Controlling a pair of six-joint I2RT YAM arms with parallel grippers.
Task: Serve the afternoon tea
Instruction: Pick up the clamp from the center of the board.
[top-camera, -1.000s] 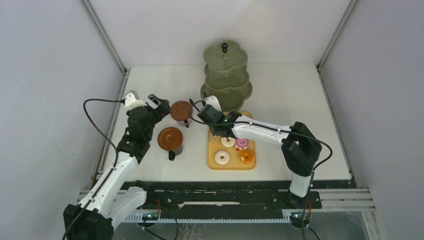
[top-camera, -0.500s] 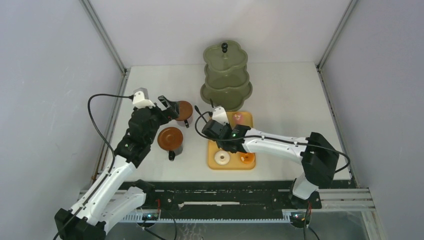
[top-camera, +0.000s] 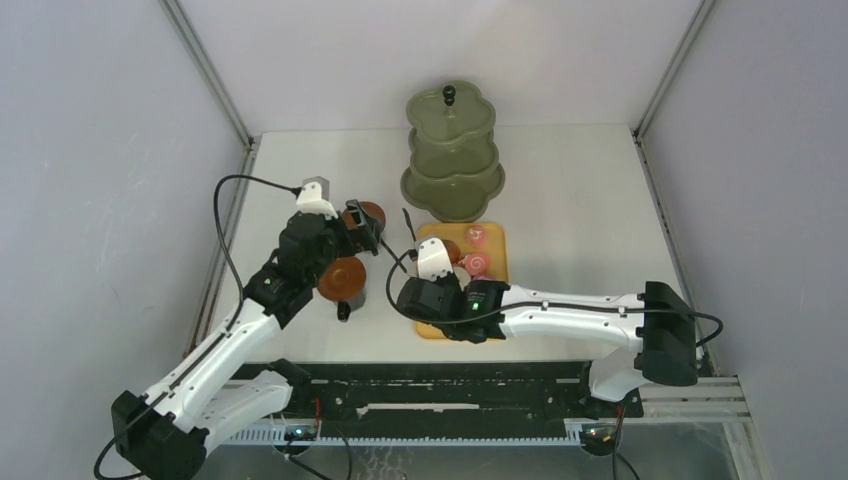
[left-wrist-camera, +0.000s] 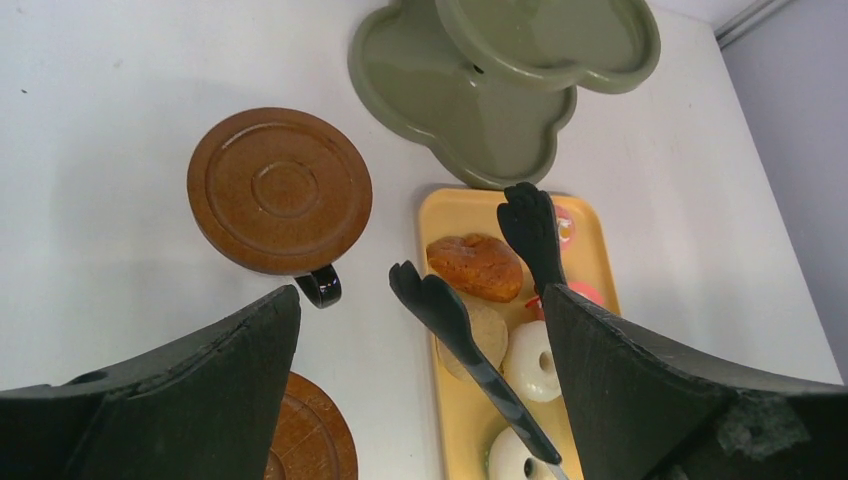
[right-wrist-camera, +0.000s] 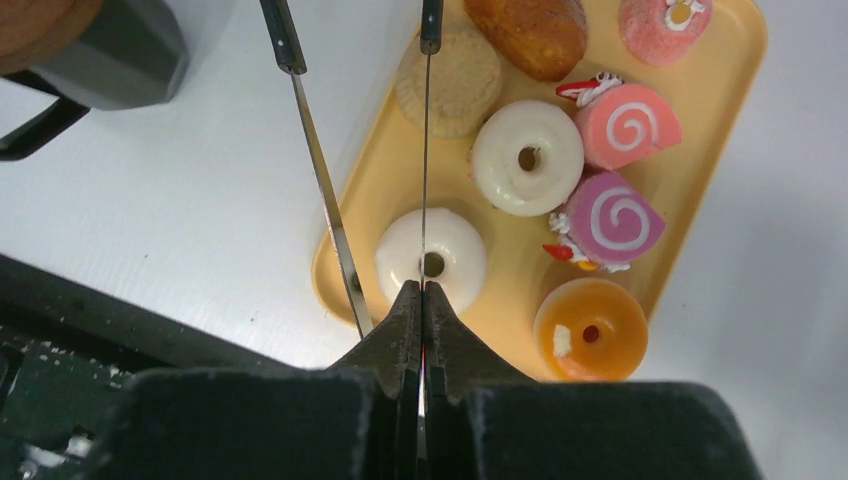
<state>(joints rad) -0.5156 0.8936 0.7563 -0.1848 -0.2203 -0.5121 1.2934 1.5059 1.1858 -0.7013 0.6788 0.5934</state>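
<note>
In the top view, the olive-green stand (top-camera: 452, 150) is seen at the far middle of the table (top-camera: 580, 200), its tiers bare as far as can be told, and the yellow tray (top-camera: 498, 262) is set just near of it. The left gripper (top-camera: 358, 228) is held over the far cup (top-camera: 370, 212), with the near cup (top-camera: 342, 278) just beside its arm; the right gripper (top-camera: 418, 285) is placed at the near left corner of the tray, and the black tongs (top-camera: 408, 225) are extended from it towards the far side. In the left wrist view, the left jaws are shown wide apart with nothing between them; the saucer-topped far cup is seen to the left, and the tong tips are spread open either side of a brown bun (left-wrist-camera: 475, 265) at the tray's far end. In the right wrist view, the right jaws are pressed together on one arm of the tongs near their joined end; two white donuts (right-wrist-camera: 527, 157), two pink swirl cakes (right-wrist-camera: 610, 217) and an orange donut (right-wrist-camera: 590, 328) are seen lying on the tray. The step in hand is judged to be the first pick-up of a pastry with the tongs. Next, the tips would need to be lowered around the bun and squeezed together, which may call for help from the open left gripper, before the bun is carried to the stand.
</note>
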